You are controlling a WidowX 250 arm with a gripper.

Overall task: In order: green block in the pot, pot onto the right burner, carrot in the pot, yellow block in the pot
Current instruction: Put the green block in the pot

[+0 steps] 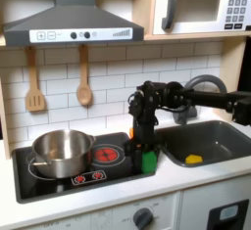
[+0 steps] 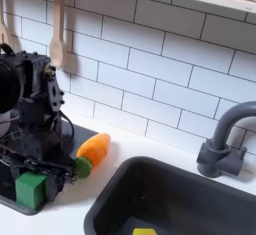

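White tile backs a toy kitchen tabletop (image 1: pixel 181 180). At its middle the green block (image 2: pixel 30 189) sits at the stovetop's (image 1: pixel 39 183) edge, the pincer (image 2: pixel 25 171) straddling it; whether the fingers grip I cannot tell. At twelve o'clock of the block, just beside, lies the carrot (image 2: pixel 93 149). The pot (image 1: pixel 61 151) stands at nine o'clock on the left burner; the yellow block (image 1: pixel 193 159) rests in the sink (image 1: pixel 221 141) at three. Judging the grasp step underway, clamp squarely, lift straight, then carry leftward over the rim before letting go.
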